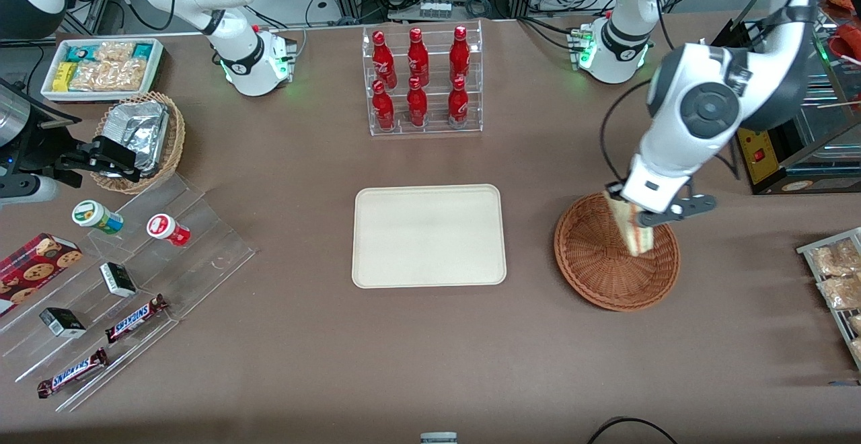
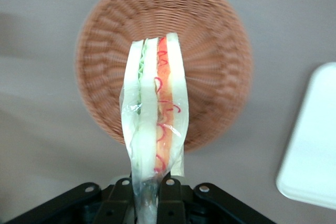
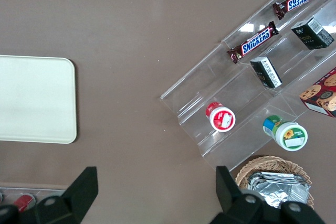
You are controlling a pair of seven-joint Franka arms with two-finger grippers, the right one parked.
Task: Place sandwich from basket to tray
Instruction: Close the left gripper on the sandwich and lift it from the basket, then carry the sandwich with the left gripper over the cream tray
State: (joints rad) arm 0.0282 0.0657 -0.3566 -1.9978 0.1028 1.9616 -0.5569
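My left gripper hangs over the reddish-brown wicker basket and is shut on the sandwich. The wedge of white bread in clear wrap hangs from the fingertips, lifted above the basket floor. In the left wrist view the sandwich shows its red, orange and green layers edge-on, pinched at its wrapped end by the gripper, with the basket below it. The cream tray lies flat beside the basket, toward the parked arm's end, and its corner shows in the wrist view.
A clear rack of red bottles stands farther from the front camera than the tray. A tan basket of foil, a white bin of snacks and a stepped acrylic stand lie toward the parked arm's end. Snack packets lie at the working arm's end.
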